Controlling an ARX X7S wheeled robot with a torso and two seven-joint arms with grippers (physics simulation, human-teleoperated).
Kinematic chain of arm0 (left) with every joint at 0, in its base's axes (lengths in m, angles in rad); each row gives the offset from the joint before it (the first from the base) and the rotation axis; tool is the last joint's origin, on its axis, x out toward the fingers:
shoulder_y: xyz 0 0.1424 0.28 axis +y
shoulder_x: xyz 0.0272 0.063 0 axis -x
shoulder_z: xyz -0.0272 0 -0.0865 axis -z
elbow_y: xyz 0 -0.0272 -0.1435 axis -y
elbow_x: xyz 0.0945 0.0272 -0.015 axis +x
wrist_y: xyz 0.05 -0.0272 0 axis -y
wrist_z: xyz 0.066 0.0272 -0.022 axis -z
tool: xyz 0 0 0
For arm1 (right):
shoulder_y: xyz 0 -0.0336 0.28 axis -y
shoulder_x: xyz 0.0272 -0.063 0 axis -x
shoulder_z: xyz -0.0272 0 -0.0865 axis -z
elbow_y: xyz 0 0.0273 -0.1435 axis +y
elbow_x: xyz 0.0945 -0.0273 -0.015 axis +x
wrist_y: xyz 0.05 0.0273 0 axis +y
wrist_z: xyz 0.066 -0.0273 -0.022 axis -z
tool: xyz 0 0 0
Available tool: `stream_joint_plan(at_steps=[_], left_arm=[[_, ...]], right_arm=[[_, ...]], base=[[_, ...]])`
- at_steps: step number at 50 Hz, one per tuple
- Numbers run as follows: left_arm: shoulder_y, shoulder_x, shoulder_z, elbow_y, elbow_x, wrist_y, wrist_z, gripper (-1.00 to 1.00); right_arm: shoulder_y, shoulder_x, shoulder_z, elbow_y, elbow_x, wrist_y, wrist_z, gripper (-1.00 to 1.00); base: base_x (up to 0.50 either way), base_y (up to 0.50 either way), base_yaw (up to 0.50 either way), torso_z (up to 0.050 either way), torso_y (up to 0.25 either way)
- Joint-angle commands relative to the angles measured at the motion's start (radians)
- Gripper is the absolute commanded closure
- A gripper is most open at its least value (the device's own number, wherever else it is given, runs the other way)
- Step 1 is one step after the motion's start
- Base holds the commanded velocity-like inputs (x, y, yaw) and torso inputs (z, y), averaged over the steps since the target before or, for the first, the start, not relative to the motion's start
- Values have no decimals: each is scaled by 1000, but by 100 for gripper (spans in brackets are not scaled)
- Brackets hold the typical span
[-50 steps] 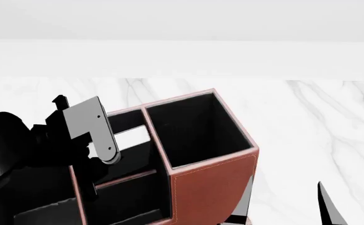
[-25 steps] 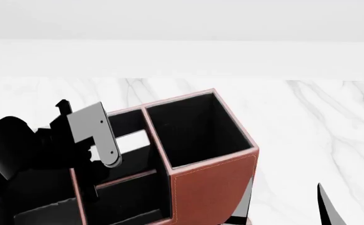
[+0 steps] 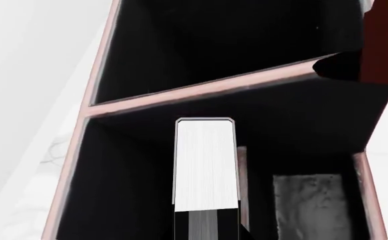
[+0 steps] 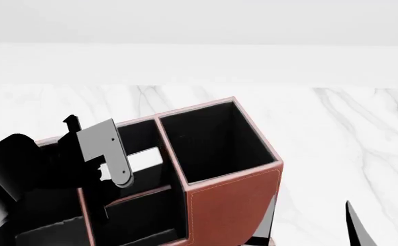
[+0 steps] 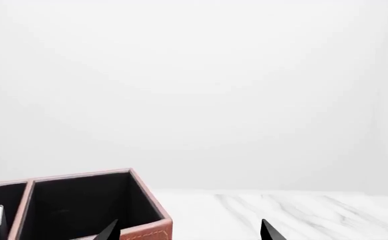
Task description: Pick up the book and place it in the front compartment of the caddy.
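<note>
The red-brown caddy [image 4: 229, 202] stands in the middle of the head view. My left gripper [image 4: 117, 174] is shut on the black book [image 3: 205, 165], held end-on with its white page edge [image 4: 142, 158] leading. The book's end is inside the caddy's narrow front compartment [image 3: 127, 190], close beside the thin pale-edged divider [image 3: 241, 170]. The tall square end pocket [image 4: 212, 141] is next to it. My right gripper [image 5: 189, 235] is open and empty, low beside the caddy's tall end, with both fingertips [image 4: 356, 228] in the head view.
The caddy [image 5: 80, 205] stands on a white marble table [image 4: 342, 133] with a white wall behind. A shallower pocket with a grey floor [image 3: 307, 200] lies across the divider from the book.
My left gripper has moved down with the book. The white page edge sits lower in the caddy than before. The right gripper has barely moved.
</note>
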Motion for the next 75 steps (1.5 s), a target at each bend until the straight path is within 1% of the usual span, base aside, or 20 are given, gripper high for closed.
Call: stream_joint_plan(at_steps=[1,10,17,18,29,35,39,43,44,49,50,52,57,61,62,65,67,70,73,75], left_arm=[[-10,61,-60,-91,-13,69,38,100],[-8,97,-58,-187,0,132,53,100],[-10,106,-63,-198,-5,119,44,100],[-7,104,-61,-190,-5,113,44,-100],[-5,104,-59,-188,-5,113,48,-100],[0,83,-66,-141,-13,90,32,-100],[9,43,-76,-38,-30,33,-3,-100],[17,-5,-121,102,-75,-18,-64,-100],[25,-34,-140,182,-91,-38,-102,-100],[54,-93,-185,355,-121,-97,-221,-100],[65,-104,-213,397,-140,-121,-276,-100],[85,-132,-227,479,-148,-138,-327,-100],[126,-170,-287,617,-184,-179,-460,-100],[186,-208,-360,781,-247,-217,-601,-100],[213,-221,-383,842,-264,-224,-655,-100],[253,-236,-413,908,-276,-215,-724,-100],[290,-238,-449,943,-242,-183,-833,-100],[325,-254,-445,1008,-196,-178,-912,-100],[374,-268,-452,1064,-184,-167,-972,-100],[421,-277,-455,1110,-127,-135,-1051,-100]], right_arm=[[-3,-21,21,-8,-10,-8,-29,-100],[-5,-21,20,20,-12,-32,-34,-100],[-5,-18,20,7,-10,-21,-29,-100],[-7,-17,21,11,-11,-27,-30,-100],[-4,-16,18,1,-9,-17,-24,-100],[-6,-13,18,-5,-7,-15,-22,-100],[-6,-12,17,-7,-7,-16,-22,-100],[-3,-13,14,-10,-6,-13,-21,-100],[-3,-14,13,-8,-6,-16,-22,-100],[-3,-12,12,-12,-3,-14,-22,-100],[-3,-13,12,-12,-2,-16,-22,-100],[-1,-15,9,-9,-2,-16,-23,-100],[1,-16,4,-6,-2,-17,-24,-100],[2,-17,1,0,-1,-22,-27,-100],[3,-17,0,-8,1,-14,-25,-100],[1,-16,1,-6,1,-19,-25,-100],[-3,-15,1,-7,-1,-20,-23,-100],[-6,-13,1,-15,0,-16,-19,-100],[-7,-12,1,-17,-1,-17,-19,-100],[-6,-12,1,-16,0,-19,-19,-100]], base=[[0,0,0,0,0],[0,0,0,1,1],[0,0,0,0,1],[0,0,0,0,0],[0,0,0,0,1],[0,0,0,0,0],[0,0,0,0,0],[0,0,0,0,0],[0,0,0,0,0],[0,0,0,0,0],[0,0,0,0,0],[0,0,0,0,0],[0,0,0,0,0],[0,0,0,0,0],[0,0,0,0,0],[0,0,0,0,0],[0,0,0,0,0],[0,0,0,0,0],[0,0,0,0,0],[0,0,0,0,0]])
